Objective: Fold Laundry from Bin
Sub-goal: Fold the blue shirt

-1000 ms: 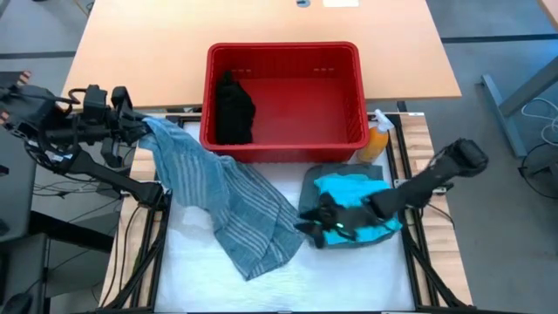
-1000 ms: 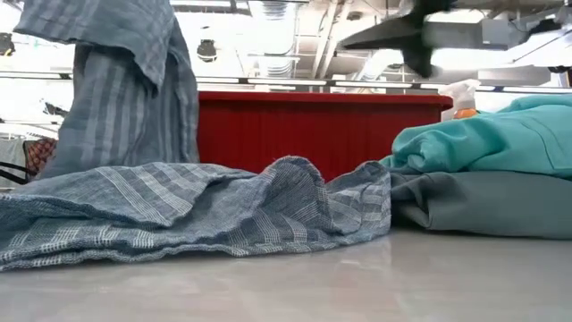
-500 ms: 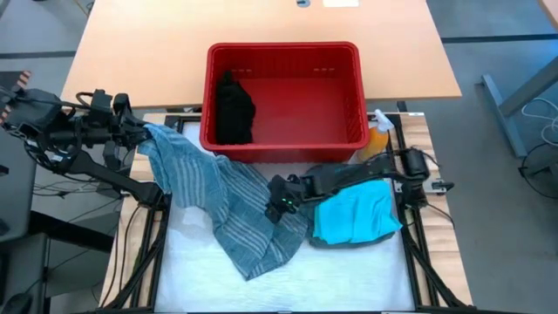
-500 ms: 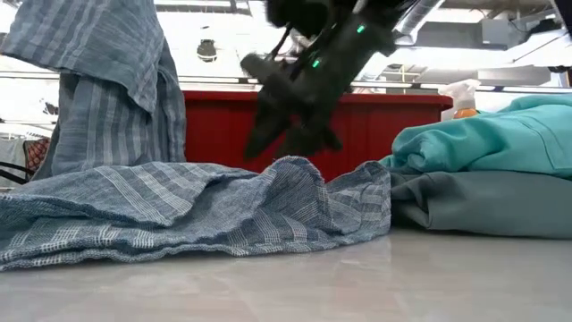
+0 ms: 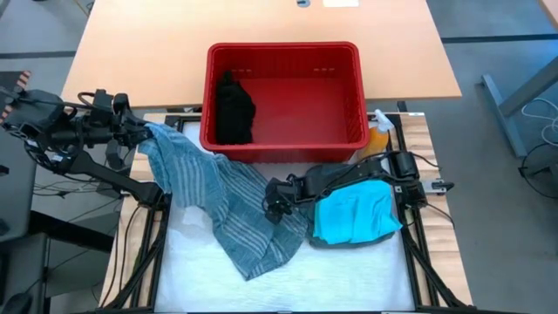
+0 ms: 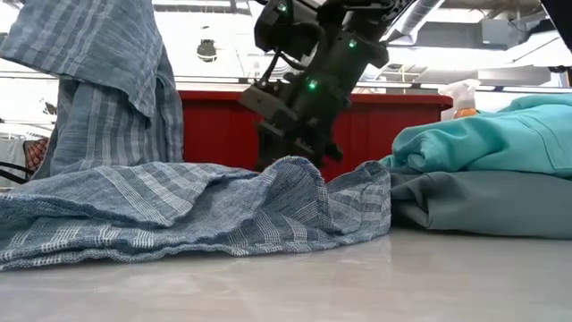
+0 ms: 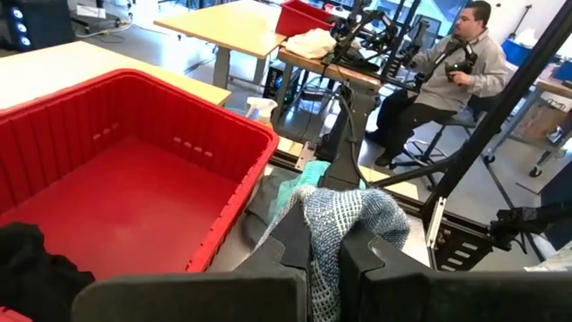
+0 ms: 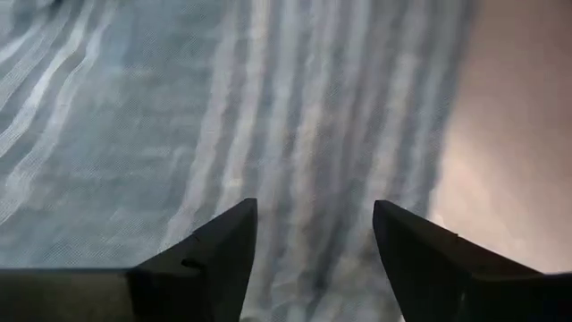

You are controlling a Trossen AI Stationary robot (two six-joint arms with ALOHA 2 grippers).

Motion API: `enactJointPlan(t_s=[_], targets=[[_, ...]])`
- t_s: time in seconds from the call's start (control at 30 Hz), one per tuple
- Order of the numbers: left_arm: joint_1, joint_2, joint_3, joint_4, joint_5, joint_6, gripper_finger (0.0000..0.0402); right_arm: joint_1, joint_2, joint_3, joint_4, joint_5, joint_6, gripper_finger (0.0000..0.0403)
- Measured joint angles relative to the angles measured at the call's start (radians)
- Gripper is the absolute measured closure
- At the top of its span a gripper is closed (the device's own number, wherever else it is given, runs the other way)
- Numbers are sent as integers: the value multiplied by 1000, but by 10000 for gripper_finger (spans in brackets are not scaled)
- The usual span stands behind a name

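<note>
While the red rectangular slotted plastic bin (image 5: 283, 100) sits at the table's (image 5: 349, 279) far side, it holds one crumpled black garment (image 5: 234, 109) at its left end. One blue-grey striped cloth (image 5: 231, 205) drapes from the left tool (image 5: 139, 131), clamped on its corner, down to the table. Right tool (image 5: 275, 205), fingers apart, hovers over the cloth. One bright teal garment (image 5: 353, 214) lies stacked on one dull grey-green garment (image 6: 483, 204).

floor: grey (image 5: 506, 35) | furniture: tan wooden table (image 5: 174, 44) | seated person (image 7: 451, 63) at far workbench (image 7: 308, 49)
</note>
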Motion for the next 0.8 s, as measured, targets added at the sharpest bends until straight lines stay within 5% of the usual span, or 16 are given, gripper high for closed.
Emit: enactJointPlan(t_s=[0.1,0.3,0.57,0.7,0.8], targets=[[0,0,0,-1,-1,0,401,1,0,-1,-4,-58,-1,196],[0,0,0,-8,-2,0,401,19,32,-1,36,-212,-23,373],[0,-6,-39,-111,4,-60,401,77,-118,9,30,-270,9,381],[0,-62,-196,-84,77,-117,401,140,-295,5,-50,-251,15,381],[0,-126,-340,88,155,-142,401,199,-450,5,-92,-219,40,382]])
